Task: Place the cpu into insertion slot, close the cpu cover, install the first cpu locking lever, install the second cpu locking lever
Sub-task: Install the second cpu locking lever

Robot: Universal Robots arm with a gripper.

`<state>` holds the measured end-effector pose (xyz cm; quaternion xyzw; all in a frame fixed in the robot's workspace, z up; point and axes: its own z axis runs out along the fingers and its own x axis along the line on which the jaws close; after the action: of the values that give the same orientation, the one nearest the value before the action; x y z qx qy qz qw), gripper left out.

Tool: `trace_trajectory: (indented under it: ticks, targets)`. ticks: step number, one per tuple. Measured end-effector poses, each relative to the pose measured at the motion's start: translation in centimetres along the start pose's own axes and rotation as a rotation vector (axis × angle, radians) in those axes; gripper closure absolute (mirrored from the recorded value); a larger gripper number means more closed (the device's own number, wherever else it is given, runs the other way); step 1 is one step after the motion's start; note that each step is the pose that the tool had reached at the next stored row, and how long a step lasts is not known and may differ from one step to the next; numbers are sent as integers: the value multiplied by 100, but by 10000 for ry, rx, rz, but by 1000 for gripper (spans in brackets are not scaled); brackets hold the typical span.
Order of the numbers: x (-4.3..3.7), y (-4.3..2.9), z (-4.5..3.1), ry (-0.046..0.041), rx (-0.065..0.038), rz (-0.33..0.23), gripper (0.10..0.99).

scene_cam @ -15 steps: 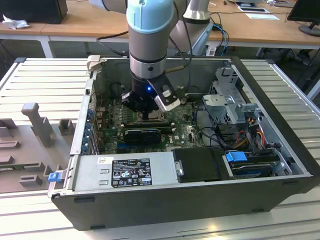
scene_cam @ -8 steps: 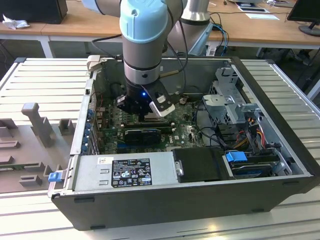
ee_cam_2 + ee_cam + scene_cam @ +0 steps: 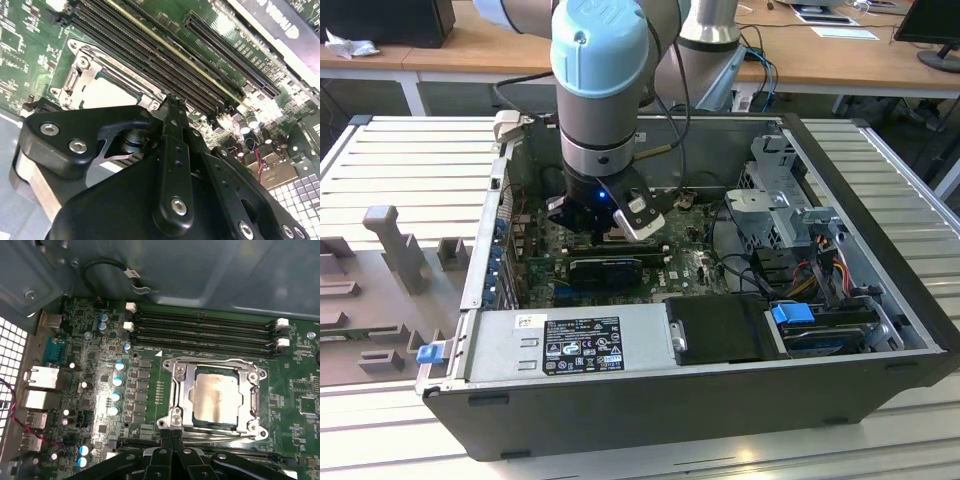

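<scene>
Reaching down into the open grey metal computer case (image 3: 880, 330) on the slatted grey bench (image 3: 390, 160), the pale blue and silver robot arm (image 3: 600, 70) holds its black gripper (image 3: 610, 222) just above the green motherboard (image 3: 690, 265); in the exterior view it hangs toward the case's rear half, left of the middle.

At the exterior view's left, grey plastic fixture blocks (image 3: 380, 260) lie on the bench outside the case. Along the case's near edge sits the grey power supply box with a black label (image 3: 582, 345), and to its right a black drive bay cover (image 3: 720, 328) with blue clips (image 3: 792, 314) beside it. A tangle of coloured cables (image 3: 820, 265) lies at the right end.

In the first wrist view, round blue-topped capacitors (image 3: 116, 395) stand in a column at the board's left. To their right the small square cpu with a pale silver-beige face (image 3: 214, 397) lies flat inside the black-framed square insertion slot (image 3: 190, 412). The thin silvery metal cpu cover frame (image 3: 179, 390) is folded down around it, its window showing the chip's face. Four long black memory slots (image 3: 205, 330) run just beyond the socket. The gripper (image 3: 171, 437) sits at the socket's near edge with its fingertips pressed together, nothing between them.

In the second wrist view the gripper (image 3: 172, 107) shows the same narrow, closed stance, its tip just beside the cpu cover (image 3: 82, 75), with the cpu (image 3: 107, 92) visible through the window
</scene>
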<state>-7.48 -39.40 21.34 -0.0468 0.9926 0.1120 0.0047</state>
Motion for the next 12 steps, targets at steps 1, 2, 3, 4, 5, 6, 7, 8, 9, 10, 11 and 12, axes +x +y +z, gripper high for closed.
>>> trace_trajectory:
  ticks: [1, 2, 3, 4, 5, 6, 7, 8, 9, 10, 11, 12]
  targets:
    - [5, -4, 15, 0, -10, 0, 980]
    - [17, -11, 50, -2, -37, -2, 980]
    - [22, -13, 62, -3, -53, -4, 980]
    - [25, -17, 73, -4, -80, -7, 980]
    - [32, -21, 93, -16, -224, -14, 980]
    - [34, -25, 113, -28, -371, -25, 980]
    - [34, -28, 123, -37, -480, -31, 980]
    - [35, -30, 138, -44, -569, -38, 980]
    - [35, -35, 159, -53, -668, -48, 980]
    - [42, -39, 176, -57, -748, -56, 980]
    - [50, -43, 176, -58, -763, -60, 980]
    - [52, -41, 162, -58, -761, -60, 980]
